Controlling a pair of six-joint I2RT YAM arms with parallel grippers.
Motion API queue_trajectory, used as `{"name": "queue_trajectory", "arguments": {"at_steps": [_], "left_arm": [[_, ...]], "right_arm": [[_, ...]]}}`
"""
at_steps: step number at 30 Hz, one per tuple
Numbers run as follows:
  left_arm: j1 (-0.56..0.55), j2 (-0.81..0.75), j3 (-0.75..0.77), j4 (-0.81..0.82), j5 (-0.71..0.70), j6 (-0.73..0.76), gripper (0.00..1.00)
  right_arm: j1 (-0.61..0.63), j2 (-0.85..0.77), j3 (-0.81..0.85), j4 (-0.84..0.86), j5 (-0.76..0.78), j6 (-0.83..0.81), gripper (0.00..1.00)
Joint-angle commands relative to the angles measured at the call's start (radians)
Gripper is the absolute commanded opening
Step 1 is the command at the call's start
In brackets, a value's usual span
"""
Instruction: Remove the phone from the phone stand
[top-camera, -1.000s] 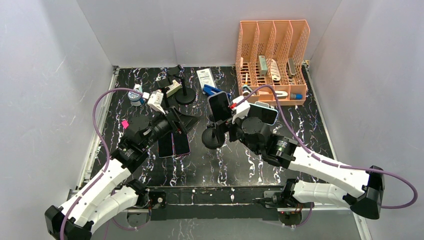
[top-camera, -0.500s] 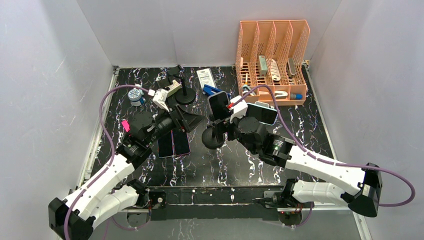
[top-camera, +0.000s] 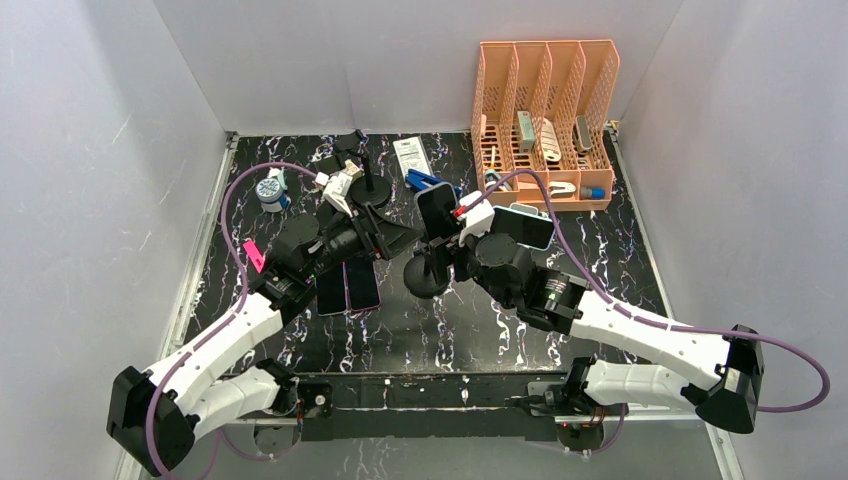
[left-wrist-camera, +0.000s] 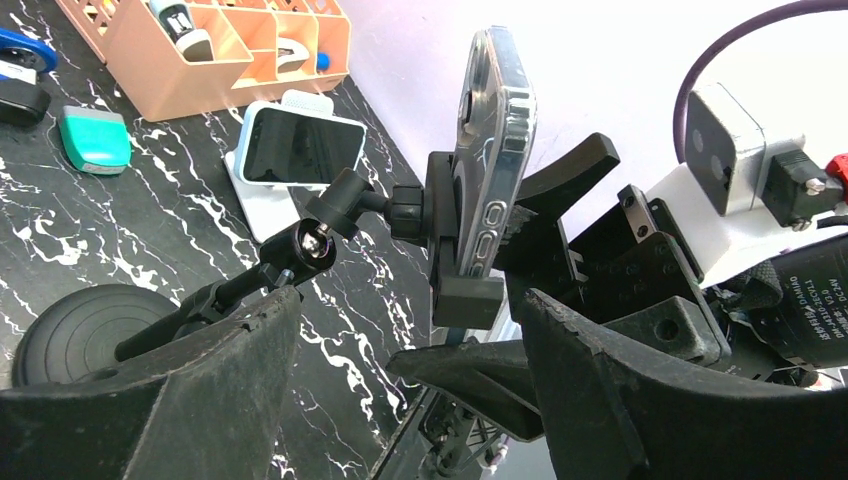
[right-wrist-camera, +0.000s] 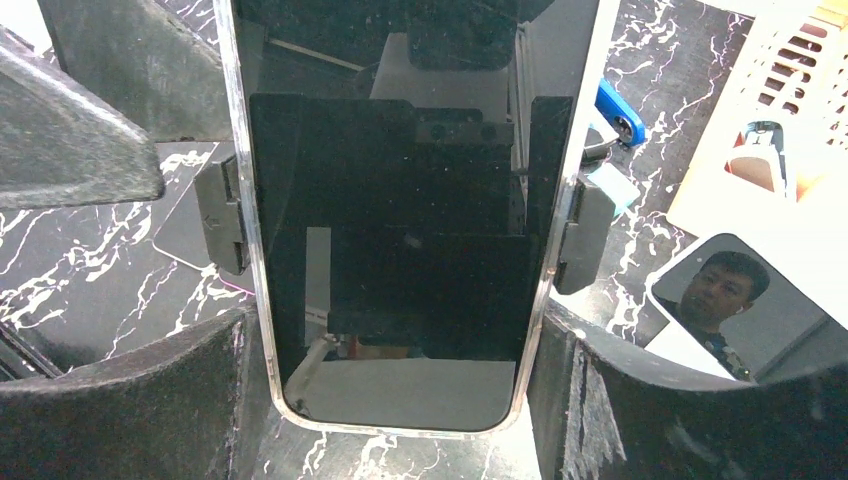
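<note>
Right gripper (right-wrist-camera: 392, 338) straddles phone (right-wrist-camera: 400, 250) edges to pull it off; can't tell if clamped. Left gripper (left-wrist-camera: 410, 305) wide open at stand (left-wrist-camera: 300, 250) arm, likely to brace it.

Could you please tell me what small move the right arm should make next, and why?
Probably close the right gripper on the long edges of the phone. Its fingers sit either side of it without clearly pinching, and the phone is clamped in the stand, so a firm hold should come before pulling.
</note>
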Motion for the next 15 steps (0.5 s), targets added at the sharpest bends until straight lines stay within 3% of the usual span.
{"name": "queue_trajectory", "arguments": {"at_steps": [1,8,15], "left_arm": [[0.005,0.009,0.048,0.062,0.036,0.001,0.76],[0.004,0.051,0.061,0.106,0.063,-0.010,0.70],[0.002,0.082,0.069,0.117,0.103,-0.023,0.66]], "right_arm": [[0.004,-0.007,0.064,-0.003,-0.010,0.007,0.52],[0.004,-0.004,0.091,-0.040,-0.024,0.028,0.44],[0.004,0.004,0.095,-0.049,-0.021,0.037,0.43]]}}
